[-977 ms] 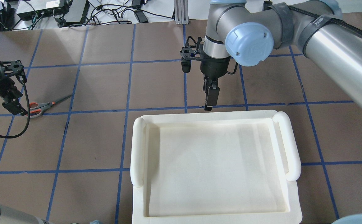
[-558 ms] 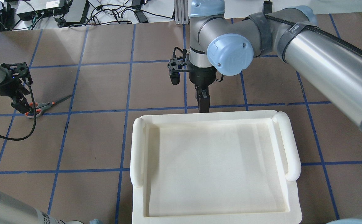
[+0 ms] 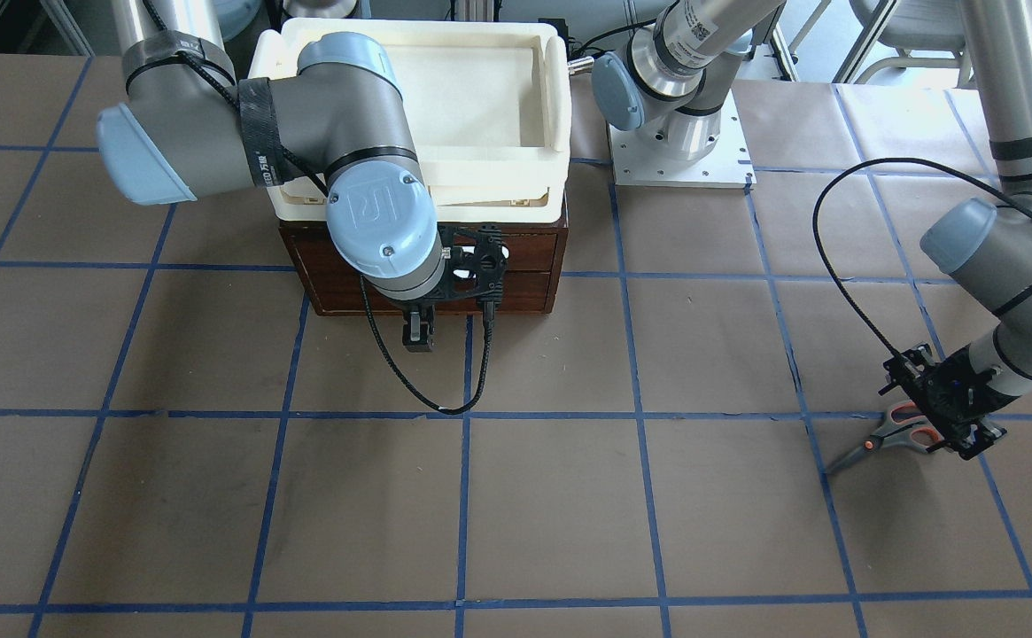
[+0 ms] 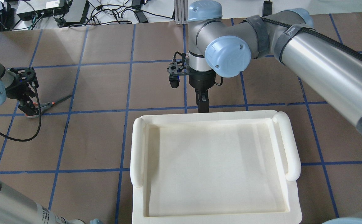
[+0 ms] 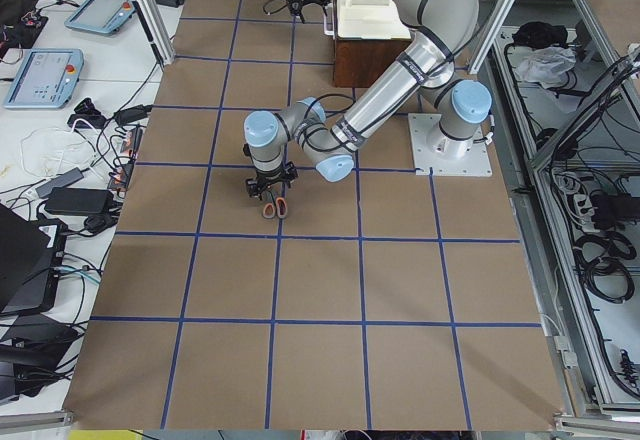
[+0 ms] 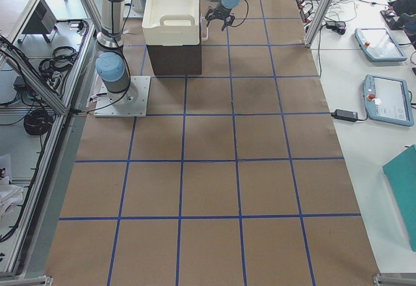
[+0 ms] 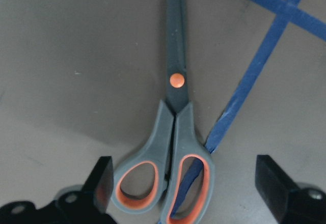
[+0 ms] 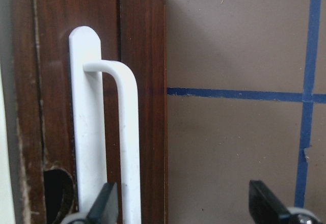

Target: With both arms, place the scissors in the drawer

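Step in hand, by my reading: a twin approach, with neither grasp made. The scissors (image 7: 170, 147) lie flat and closed on the brown surface (image 3: 569, 496), far out on the robot's left. They are well apart from the drawer (image 3: 529, 250), and one loop lies over a blue tape line (image 7: 254, 81). The left gripper (image 7: 186, 186) points down over the handle loops, jaws wide and straddling them. The right gripper (image 8: 184, 203) points down just in front of the drawer front, jaws wide. The white handle (image 8: 127, 132) sits beside one jaw (contact cannot be confirmed). The drawer appears shut. Next move: the left should lower and close across the loops. The right should close on the bar and pull straight out.
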Action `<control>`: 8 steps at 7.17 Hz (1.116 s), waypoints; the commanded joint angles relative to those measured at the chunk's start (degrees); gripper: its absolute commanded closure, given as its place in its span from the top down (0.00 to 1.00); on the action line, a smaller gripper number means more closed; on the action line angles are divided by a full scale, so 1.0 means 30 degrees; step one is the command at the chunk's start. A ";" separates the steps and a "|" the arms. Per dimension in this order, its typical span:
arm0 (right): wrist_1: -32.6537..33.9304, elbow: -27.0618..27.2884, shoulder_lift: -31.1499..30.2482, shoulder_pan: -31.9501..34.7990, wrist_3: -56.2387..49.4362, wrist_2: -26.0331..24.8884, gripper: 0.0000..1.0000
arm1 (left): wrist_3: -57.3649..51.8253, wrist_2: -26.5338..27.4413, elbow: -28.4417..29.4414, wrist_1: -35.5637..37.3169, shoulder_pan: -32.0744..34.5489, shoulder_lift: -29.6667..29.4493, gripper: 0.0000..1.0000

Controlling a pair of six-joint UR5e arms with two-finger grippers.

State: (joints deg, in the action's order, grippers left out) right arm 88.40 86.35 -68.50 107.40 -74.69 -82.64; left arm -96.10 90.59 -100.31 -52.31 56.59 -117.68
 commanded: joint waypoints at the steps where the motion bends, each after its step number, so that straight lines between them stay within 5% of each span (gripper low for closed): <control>1: -0.0054 0.0043 0.0039 0.0001 0.0142 0.0095 0.92 | 0.0011 -0.0110 0.0039 0.0679 0.0033 -0.0615 0.99; 6: 0.0093 0.0951 0.0098 0.0001 0.0113 -0.0432 0.90 | -0.0046 -0.0169 0.0097 0.0678 0.0151 -0.1142 0.97; 8: 0.0180 0.0952 0.0331 0.0001 -0.0033 -0.0401 0.87 | -0.0135 -0.0198 0.0098 0.0708 0.0180 -0.1114 0.78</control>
State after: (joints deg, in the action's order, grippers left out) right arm 88.77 89.18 -67.97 107.40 -74.53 -83.78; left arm -96.35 90.07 -99.99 -50.23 57.09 -120.99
